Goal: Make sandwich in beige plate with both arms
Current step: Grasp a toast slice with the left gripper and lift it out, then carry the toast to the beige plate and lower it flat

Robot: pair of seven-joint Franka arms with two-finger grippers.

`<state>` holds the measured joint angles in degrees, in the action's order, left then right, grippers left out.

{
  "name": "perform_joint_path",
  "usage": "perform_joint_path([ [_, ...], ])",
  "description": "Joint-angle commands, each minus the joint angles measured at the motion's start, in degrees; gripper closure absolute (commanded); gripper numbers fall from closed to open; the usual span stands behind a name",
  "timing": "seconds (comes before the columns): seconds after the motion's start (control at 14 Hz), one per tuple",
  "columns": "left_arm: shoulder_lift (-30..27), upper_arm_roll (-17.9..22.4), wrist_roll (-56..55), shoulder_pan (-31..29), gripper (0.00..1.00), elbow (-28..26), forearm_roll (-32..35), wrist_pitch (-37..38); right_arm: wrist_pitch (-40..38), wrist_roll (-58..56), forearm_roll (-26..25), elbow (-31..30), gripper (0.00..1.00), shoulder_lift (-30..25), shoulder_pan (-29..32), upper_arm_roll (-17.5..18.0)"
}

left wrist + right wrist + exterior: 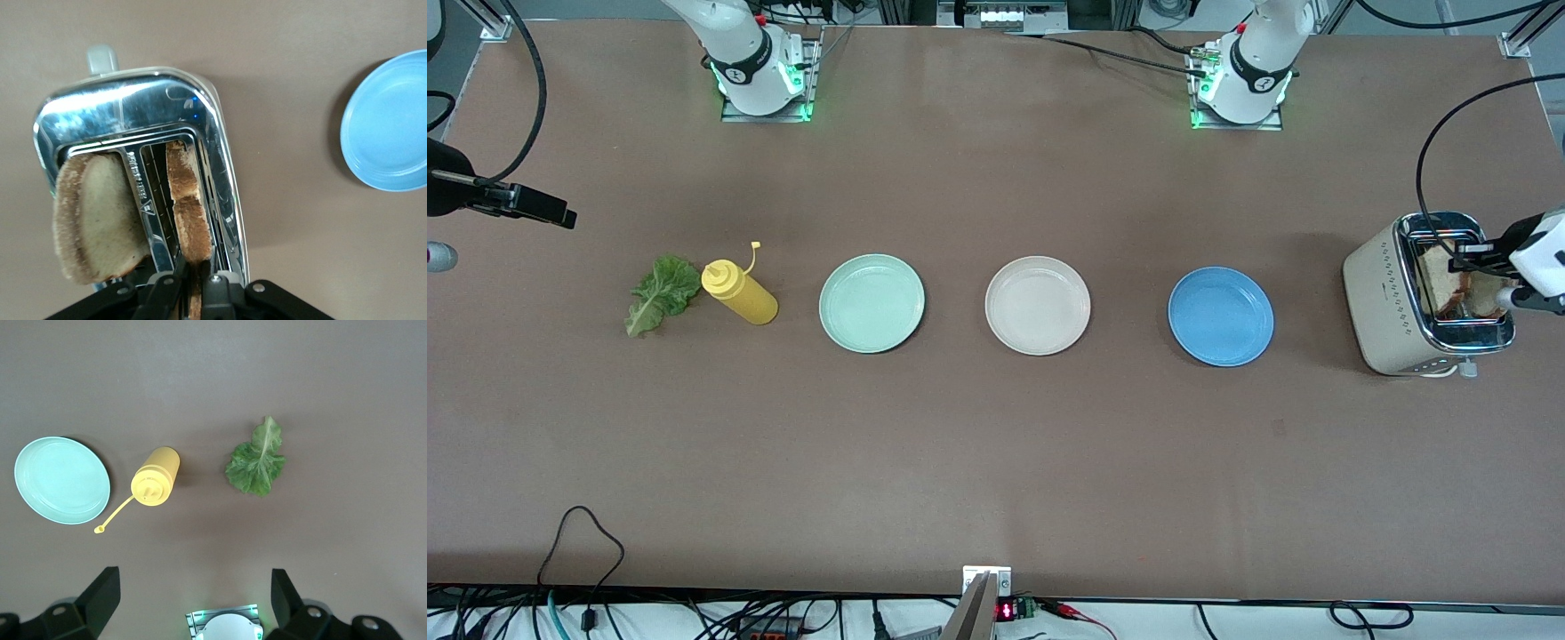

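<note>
Barely begun: beige plate bare mid-row, lettuce leaf untouched beside the mustard bottle. Left gripper pinched on one bread slice still in the toaster; right gripper spread wide, waiting above. Grip point cut off.

both arms are showing white rounded shells with black bands near the bases and green lights glowing at the mounting plates. black cables are trailing off them. the left gripper and right gripper are showing black fingers on screwed black brackets.
</note>
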<state>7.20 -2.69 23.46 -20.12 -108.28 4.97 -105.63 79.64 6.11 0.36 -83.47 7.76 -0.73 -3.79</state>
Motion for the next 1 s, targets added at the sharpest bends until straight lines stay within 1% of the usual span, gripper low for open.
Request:
perform_joint_path([
  [0.0, -4.03, -0.12, 3.60, 1.56, 1.00, -0.36, 1.79, 1.47, -1.07, 0.13, 0.87, 1.38, 0.00, 0.50, 0.38, 0.10],
  [0.21, -6.84, -0.12, 3.88, 5.34, 1.00, 0.27, 2.58, 5.77, -1.07, 0.13, 0.87, 1.38, 0.00, 0.50, 0.47, 0.10],
  [0.43, -10.01, -0.30, 3.88, 10.95, 1.00, 0.79, 2.58, 9.56, -1.07, 0.04, 0.87, 1.38, 0.00, 0.50, 0.99, 0.10],
  [0.5, -10.54, -1.08, 3.96, 12.37, 1.00, 1.14, 2.58, 10.26, -1.07, 0.04, 0.87, 1.38, 0.00, 0.58, 1.08, 0.10],
  [0.57, -10.63, -2.74, 3.96, 12.90, 1.00, 2.02, 1.80, 11.05, -0.98, 0.04, 0.87, 1.38, 0.00, 0.58, 1.08, 0.10],
  [0.64, -10.54, -5.28, 3.79, 13.17, 1.00, 2.72, 1.27, 11.50, -0.98, 0.04, 0.87, 1.38, 0.00, 0.58, 1.08, 0.10],
  [0.71, -10.28, -9.14, 2.92, 13.43, 1.00, 2.73, 0.48, 11.33, -1.07, 0.04, 0.87, 1.38, 0.00, 0.58, 1.17, 0.10],
  [0.79, -10.02, -12.40, 0.47, 13.52, 1.00, 2.73, -2.05, 11.33, -1.07, 0.04, 0.87, 1.38, 0.00, 0.58, 1.17, 0.10],
  [0.93, -8.62, -17.50, -6.63, 13.61, 1.00, 2.55, -9.50, 10.10, -0.98, 0.04, 0.87, 1.38, 0.00, 0.58, 1.35, 0.10],
])
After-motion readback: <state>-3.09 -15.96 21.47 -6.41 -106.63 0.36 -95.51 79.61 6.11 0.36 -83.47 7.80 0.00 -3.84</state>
